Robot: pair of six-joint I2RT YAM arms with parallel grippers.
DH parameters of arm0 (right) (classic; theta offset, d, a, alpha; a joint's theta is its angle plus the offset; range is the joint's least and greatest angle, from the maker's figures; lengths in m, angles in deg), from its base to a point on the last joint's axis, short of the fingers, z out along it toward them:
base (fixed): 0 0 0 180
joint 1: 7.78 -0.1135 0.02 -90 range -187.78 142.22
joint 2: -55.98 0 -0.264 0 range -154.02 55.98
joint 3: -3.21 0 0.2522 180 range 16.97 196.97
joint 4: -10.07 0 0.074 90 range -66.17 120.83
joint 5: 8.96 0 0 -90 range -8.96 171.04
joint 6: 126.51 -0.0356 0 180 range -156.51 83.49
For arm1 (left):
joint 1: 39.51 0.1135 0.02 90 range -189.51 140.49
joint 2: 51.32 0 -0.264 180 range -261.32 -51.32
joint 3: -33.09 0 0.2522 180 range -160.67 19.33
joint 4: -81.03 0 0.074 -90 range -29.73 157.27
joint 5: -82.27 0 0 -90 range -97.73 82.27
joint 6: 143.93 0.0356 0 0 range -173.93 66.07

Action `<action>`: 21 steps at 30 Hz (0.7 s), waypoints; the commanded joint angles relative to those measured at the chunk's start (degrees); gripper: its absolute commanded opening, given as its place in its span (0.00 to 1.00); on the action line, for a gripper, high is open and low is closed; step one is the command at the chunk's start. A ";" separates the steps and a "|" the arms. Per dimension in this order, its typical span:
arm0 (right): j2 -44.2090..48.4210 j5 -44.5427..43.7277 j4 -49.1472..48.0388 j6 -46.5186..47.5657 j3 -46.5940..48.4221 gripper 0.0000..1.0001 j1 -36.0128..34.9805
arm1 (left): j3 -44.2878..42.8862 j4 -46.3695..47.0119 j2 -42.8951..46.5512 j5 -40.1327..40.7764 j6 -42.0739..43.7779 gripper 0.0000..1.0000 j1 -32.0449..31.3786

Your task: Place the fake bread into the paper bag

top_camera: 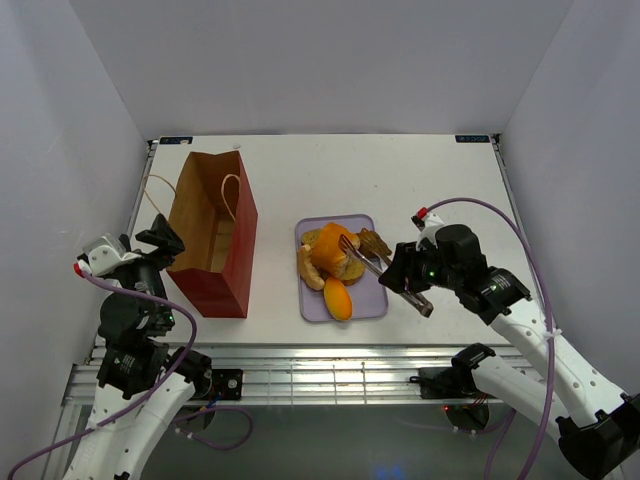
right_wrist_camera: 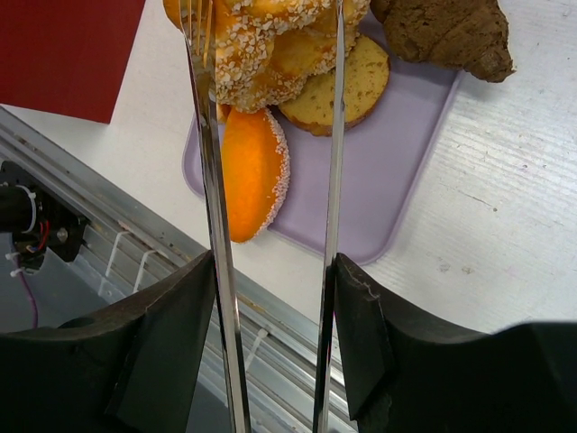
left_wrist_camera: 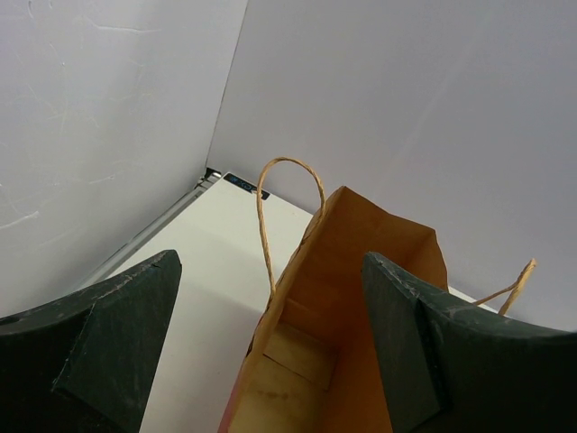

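Shows the right gripper with both jaws pressed from outside against the two arms of a pair of metal tongs, squeezing them partway together. Follows those thin arms forward to a seeded orange bun atop the fake bread pile, one arm on each side of it. Cannot tell whether the tips actually pinch it.

Finds just beneath it a round pale-centred slice. Finds nearer the robot a smooth orange bun standing on edge, seeds along its rim. Places a dark brown croissant overhanging the far corner of the lavender tray. Sets that tray mid-way across the white table.

Judges the pieces light and fairly stiff, unlikely to crush. Expects the seeded crusts to give smooth steel some bite and the glossy orange faces to be slippery. Suggests taking the top bun across its widest part, tips low on its flanks, to guard against a rounded shape squirting out of a shallow pinch.

Puts the paper bag upright and open-mouthed, well apart from the tray on its left. Sees no bread in the tan inside from the left wrist view.

Shows the left gripper beside the bag's mouth, jaws spread wide and gripping nothing.
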 commanded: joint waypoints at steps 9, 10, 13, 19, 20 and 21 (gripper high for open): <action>-2.47 3.73 -5.41 -1.62 0.15 0.45 0.06 | -0.42 -0.80 -0.89 -1.12 -0.32 0.92 -0.15; -2.65 3.82 -5.41 -1.62 0.15 0.44 0.06 | -0.50 -0.88 -0.81 -1.12 -0.32 0.92 -0.15; -2.91 4.53 -5.41 -1.62 0.33 0.40 0.06 | -0.42 -0.88 -0.89 -1.21 -0.32 0.92 -0.15; -2.56 5.40 -5.14 -1.97 0.41 0.29 0.06 | -0.42 -0.80 -0.63 -1.21 -0.32 0.92 -0.24; -2.56 5.58 -5.14 -1.98 0.59 0.25 0.06 | -0.42 -0.88 -0.63 -1.21 -0.32 0.92 -0.15; -2.47 5.76 -5.14 -2.06 0.77 0.23 0.06 | -0.42 -0.80 -0.63 -1.21 -0.40 0.92 -0.15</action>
